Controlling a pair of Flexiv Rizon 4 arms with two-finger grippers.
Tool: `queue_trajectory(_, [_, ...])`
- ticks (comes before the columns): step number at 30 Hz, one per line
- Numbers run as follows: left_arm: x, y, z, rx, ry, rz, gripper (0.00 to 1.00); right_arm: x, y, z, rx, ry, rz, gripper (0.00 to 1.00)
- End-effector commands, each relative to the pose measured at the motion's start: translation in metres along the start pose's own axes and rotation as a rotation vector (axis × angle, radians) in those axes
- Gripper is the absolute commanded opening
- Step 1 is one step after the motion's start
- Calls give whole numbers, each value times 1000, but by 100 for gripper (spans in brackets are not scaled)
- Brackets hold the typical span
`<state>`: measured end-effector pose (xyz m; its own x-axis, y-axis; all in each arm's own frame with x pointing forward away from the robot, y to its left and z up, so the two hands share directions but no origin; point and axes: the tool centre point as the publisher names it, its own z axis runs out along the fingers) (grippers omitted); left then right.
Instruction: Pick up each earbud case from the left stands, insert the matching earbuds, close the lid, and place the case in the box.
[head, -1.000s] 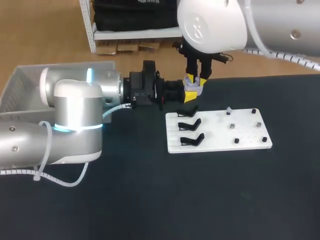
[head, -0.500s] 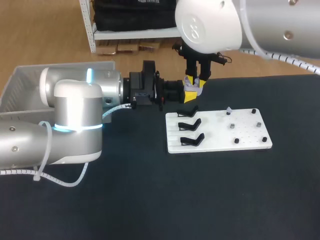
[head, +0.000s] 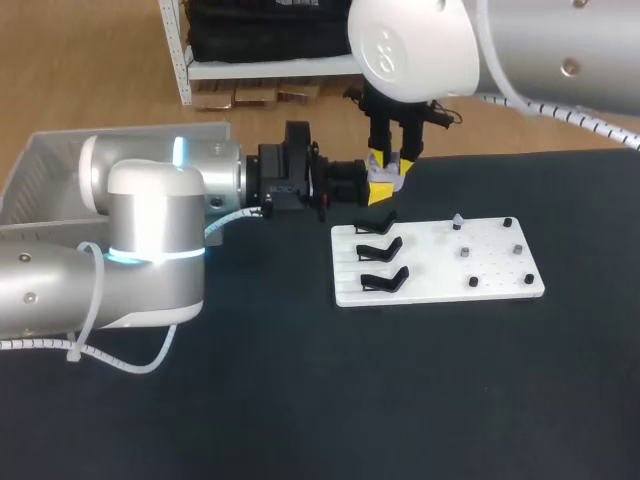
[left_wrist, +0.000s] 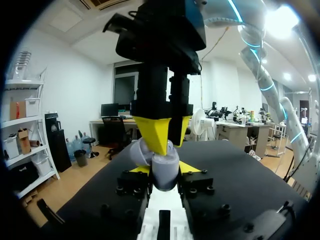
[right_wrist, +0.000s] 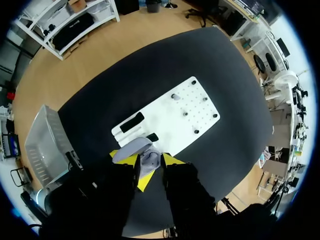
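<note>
- L gripper (left_wrist: 162, 169): lies level above the table, jaws closed from two sides on the earbud case (right_wrist: 149, 161), yellow tips touching both flanks.
- Case: pale grey-lilac, held off the table (head: 420, 400), over its far edge, just beyond the white board's (head: 440, 292) far-left corner. Lid (right_wrist: 132, 148) looks swung open, sticking out to one side of the body.
- R gripper (head: 388, 165): points straight down from above, right on top of the case and crossing the L gripper at roughly a right angle. Can't tell whether it's pinching any part of the case or just resting against it; the wrist views don't settle it.
- Board: white, flat on the black table, near side of the grippers.
- Stands (head: 380, 247): 3 black ones in a column along the board's left side; the farthest sits nearly under the held case.
- Board's right half: a few small dark items (head: 472, 282) spaced apart, plus one paler one (head: 457, 220) at the far edge. Too small to say what they are.
- Box (head: 40, 165): grey, at the table's left end, behind the L arm, well apart from the board.
</note>
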<state>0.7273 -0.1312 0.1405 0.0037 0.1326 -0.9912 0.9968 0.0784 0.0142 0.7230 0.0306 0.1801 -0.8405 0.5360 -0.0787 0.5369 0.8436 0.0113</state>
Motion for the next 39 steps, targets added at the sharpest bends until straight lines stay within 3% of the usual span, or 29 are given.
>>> queue_trajectory(1, [1,-2,1,-5,-8,5,0,2,-4,-5,-5,-9,4,29])
queue_trajectory(7, [1,-2,1,-5,-8,5,0,5,-31,-20,-63,-52,3,36])
queue_trajectory(9, [1,-2,1,-5,-8,5,0,8,-39,-23,-113,-89,-40,47])
queue_trajectory(10, [1,-2,1,-5,-8,5,0,10,-43,-25,-134,-100,-72,61])
queue_trajectory(11, [1,-2,1,-5,-8,5,0,12,-46,-26,-140,-133,-106,90])
queue_trajectory(12, [1,-2,1,-5,-8,5,0,14,-49,-27,-153,-139,-133,100])
queue_trajectory(15, [1,-2,1,-5,-8,5,0,19,-57,-30,-192,-209,-201,100])
queue_trajectory(32, [1,-2,1,-5,-8,5,0,19,-57,-30,-192,-209,-201,100])
queue_trajectory(39, [1,-2,1,-5,-8,5,0,-17,-94,-18,-201,-321,-203,100])
